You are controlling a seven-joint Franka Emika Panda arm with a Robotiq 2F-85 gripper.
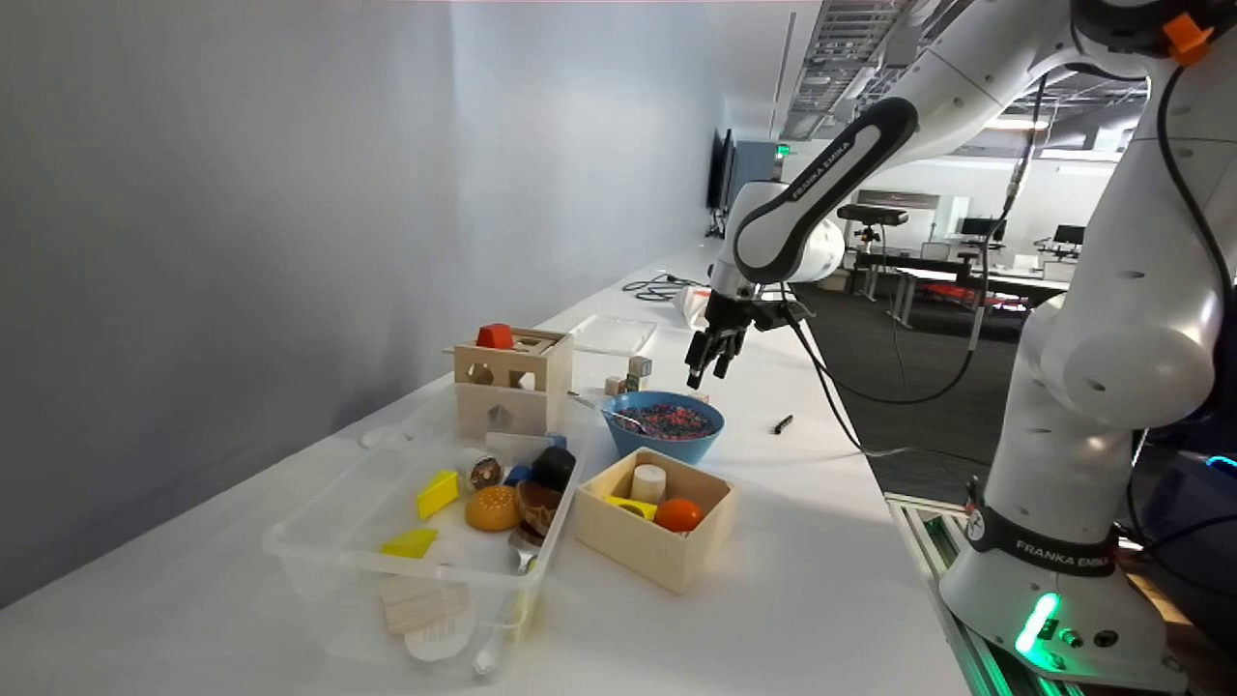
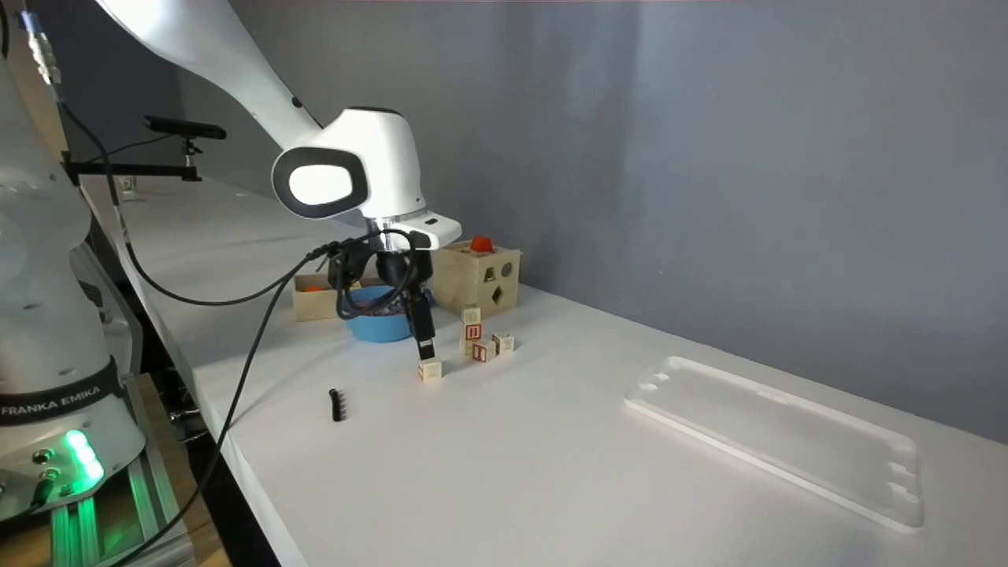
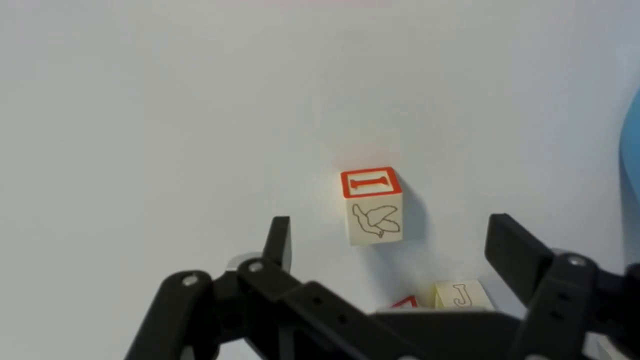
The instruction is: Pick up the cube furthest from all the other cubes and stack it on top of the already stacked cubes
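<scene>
Gripper (image 1: pixel 707 374) jaws spread abv lone cube (image 3: pixel 374 215), blue bowl (image 2: pixel 378 327) & holed wood box (image 2: pixel 472 285) nr stacked cubes (image 2: pixel 472 330)

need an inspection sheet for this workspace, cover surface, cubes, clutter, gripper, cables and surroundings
Surface: white table running along a gray wall
Lone cube: on the table, apart from the rest
Stacked cubes: upright, two more cubes close by
Clutter: blue bowl, wooden box, plastic bin holding toys, shape sorter, clear tray, small black object
Gripper: open, over the lone cube, holding nothing
Cables: black cables loop down near the gripper; a cable bundle lies farther along the table
Surroundings: desks and a mounted camera beyond the table
People: nothing seen
</scene>
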